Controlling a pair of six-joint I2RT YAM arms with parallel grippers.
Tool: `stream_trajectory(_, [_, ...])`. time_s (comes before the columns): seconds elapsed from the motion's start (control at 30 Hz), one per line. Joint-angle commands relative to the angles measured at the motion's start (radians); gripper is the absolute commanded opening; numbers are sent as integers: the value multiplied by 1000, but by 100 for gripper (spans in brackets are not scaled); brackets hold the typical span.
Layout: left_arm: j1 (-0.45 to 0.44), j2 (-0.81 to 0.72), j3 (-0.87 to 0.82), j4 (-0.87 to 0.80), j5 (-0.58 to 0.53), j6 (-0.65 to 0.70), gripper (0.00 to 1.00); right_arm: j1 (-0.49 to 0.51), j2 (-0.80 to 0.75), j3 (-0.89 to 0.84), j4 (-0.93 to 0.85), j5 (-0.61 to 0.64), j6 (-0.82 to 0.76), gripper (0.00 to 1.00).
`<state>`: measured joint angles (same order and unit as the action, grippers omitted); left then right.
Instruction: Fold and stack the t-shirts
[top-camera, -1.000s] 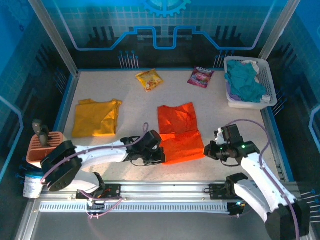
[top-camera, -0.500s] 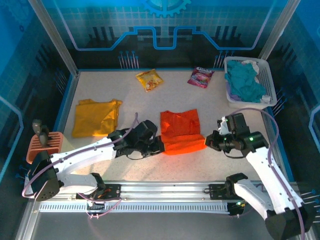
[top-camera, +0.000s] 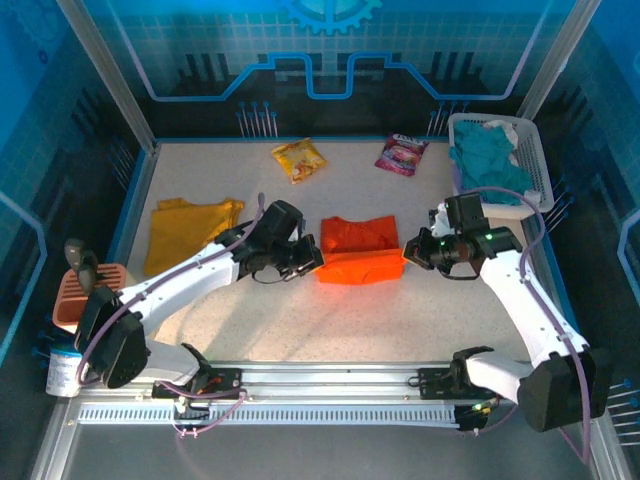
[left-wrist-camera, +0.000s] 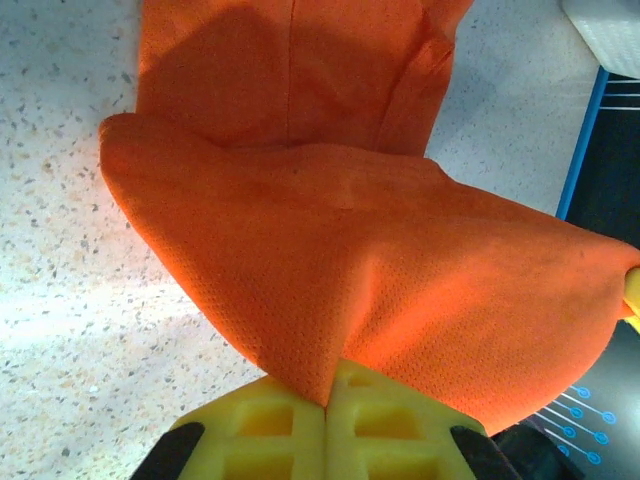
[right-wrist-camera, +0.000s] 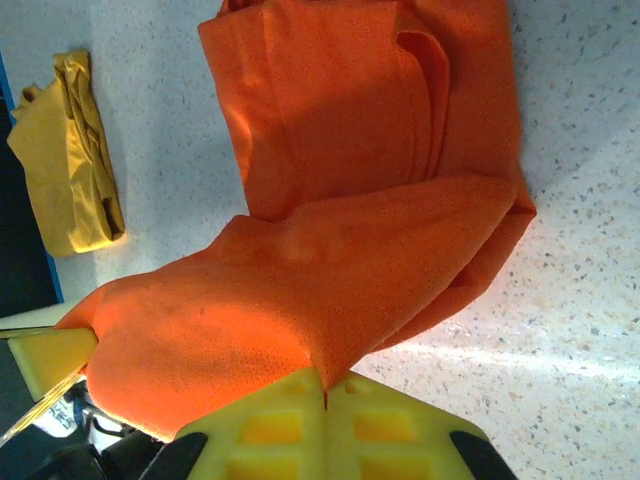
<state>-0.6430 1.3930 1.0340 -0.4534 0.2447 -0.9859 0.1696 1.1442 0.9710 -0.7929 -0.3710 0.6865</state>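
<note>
From the top camera, my left gripper (top-camera: 312, 263) pinches the left edge of the orange t-shirt (top-camera: 358, 250). My right gripper (top-camera: 408, 254) pinches its right edge. The shirt is in the middle of the table (top-camera: 300, 320), its near part held up off the table. The yellow t-shirt (top-camera: 190, 235) lies on the left, well apart.

From my left wrist camera, my left gripper (left-wrist-camera: 327, 400) has its yellow fingers (left-wrist-camera: 265, 435) pressed together, with orange t-shirt (left-wrist-camera: 330, 250) cloth squeezed between them.

From my right wrist camera, my right gripper (right-wrist-camera: 325, 385) is squeezed tight on the orange t-shirt (right-wrist-camera: 340, 200) too. The cloth stretches across to my other hand. The yellow t-shirt (right-wrist-camera: 70, 160) lies folded by the table's edge.
</note>
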Motion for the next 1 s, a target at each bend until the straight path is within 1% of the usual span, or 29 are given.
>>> stream_trajectory(0.0, [35, 35, 57, 22, 60, 41, 0, -36, 33, 51, 36, -39, -22, 0])
stream_trajectory(0.27, [92, 142, 171, 22, 114, 74, 0, -73, 137, 121, 61, -75, -33, 0])
stream_trajectory(0.37, [109, 176, 196, 39, 117, 71, 0, -81, 172, 148, 75, -80, -33, 0])
stream_trajectory(0.5, [131, 247, 231, 60, 158, 67, 0, -92, 229, 180, 92, -85, -35, 0])
stream_trajectory(0.73, [164, 344, 307, 58, 171, 90, 0, -127, 329, 219, 128, -104, -49, 0])
stream_trajectory(0.97, [196, 407, 382, 54, 185, 98, 0, -135, 404, 273, 150, -117, -53, 0])
